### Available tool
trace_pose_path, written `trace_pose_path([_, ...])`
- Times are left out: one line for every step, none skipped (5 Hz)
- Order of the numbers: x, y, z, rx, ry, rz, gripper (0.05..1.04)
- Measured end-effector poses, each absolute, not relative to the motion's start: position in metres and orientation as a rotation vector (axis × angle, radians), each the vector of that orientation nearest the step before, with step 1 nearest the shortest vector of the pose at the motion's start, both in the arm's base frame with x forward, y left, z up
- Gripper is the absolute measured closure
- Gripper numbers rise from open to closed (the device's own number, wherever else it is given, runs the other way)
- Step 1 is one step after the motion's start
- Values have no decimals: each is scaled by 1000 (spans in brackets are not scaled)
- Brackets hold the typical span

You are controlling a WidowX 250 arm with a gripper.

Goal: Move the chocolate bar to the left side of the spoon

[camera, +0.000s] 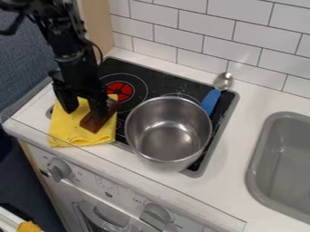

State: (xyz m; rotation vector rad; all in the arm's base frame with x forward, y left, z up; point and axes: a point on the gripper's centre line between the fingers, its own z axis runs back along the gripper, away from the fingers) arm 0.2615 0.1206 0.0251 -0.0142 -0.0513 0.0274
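Folded yellow cloth, bearing brown oblong chocolate bar; just over bar, black two-finger gripper, wide apart, apparently empty. Stage: pre-grasp, seemingly. Next due: alignment, grasp, lift past round steel pot, placement left of blue-handled metal spoon.

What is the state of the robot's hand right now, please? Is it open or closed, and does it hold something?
Hand: open, fingers apart, seemingly holding nothing; the chocolate bar is at one finger, over the yellow cloth.
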Motion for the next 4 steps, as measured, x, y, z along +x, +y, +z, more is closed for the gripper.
trace_pose_path([264,113,19,-8,-29,1,85])
trace_pose_path([266,107,18,4,-23,-27,85])
trace_pose_path([267,106,18,6,-26,-33,131])
trace_pose_path([268,106,19,8,-28,-40,415])
